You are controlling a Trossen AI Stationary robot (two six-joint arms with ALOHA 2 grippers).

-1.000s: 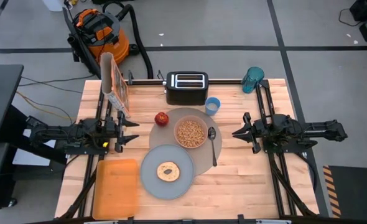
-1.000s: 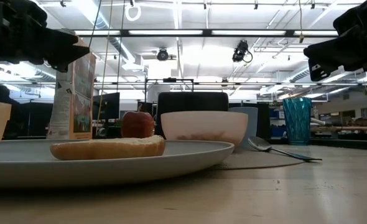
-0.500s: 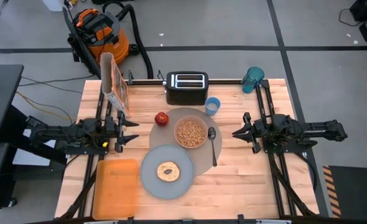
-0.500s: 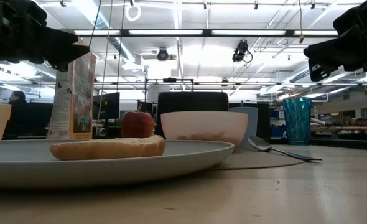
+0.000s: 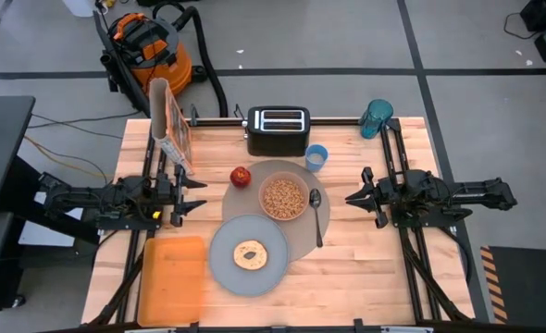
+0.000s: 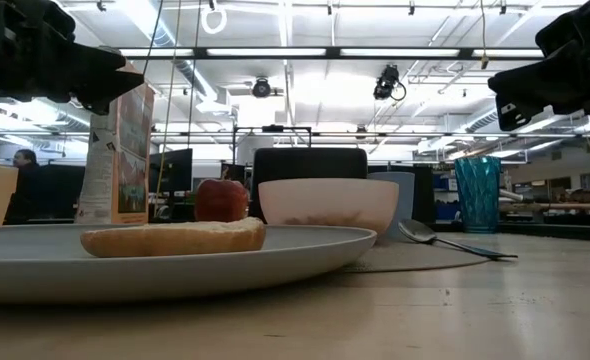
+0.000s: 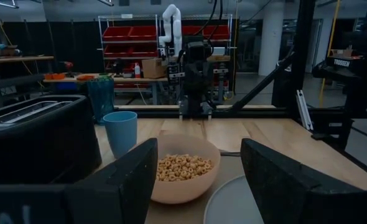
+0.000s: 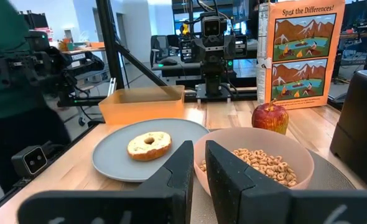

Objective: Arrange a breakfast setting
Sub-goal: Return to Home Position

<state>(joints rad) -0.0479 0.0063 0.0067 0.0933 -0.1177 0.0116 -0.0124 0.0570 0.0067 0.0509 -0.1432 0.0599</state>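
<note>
I am holding my left end effector (image 5: pixel 199 195) up over the counter (image 5: pixel 366 268) with its fingers apart. My right end effector (image 5: pixel 352 197) is waiting with fingers together. The pink bowl (image 5: pixel 283 198) is sitting on the mat (image 5: pixel 254 180), the apple (image 5: pixel 241 176) and spoon (image 5: pixel 316 211) beside it, the plate (image 5: pixel 227 268) overlapping the mat, and the cup (image 5: pixel 316 156) behind.

1. I'm in a robotics lab or workshop, not a home.
2. Ceiling: open, with long strip lights (image 6: pixel 305 52) and hung cameras (image 6: pixel 387 82).
3. Shelving with red parts bins (image 7: pixel 124 37) behind; a white robot arm (image 7: pixel 171 22) stands there.
4. Orange shop vacuum (image 5: pixel 148 51) on grey concrete floor (image 5: pixel 477 37) marked with black tape lines.
5. My wooden workbench (image 5: pixel 366 268) carries black metal framing.
</note>
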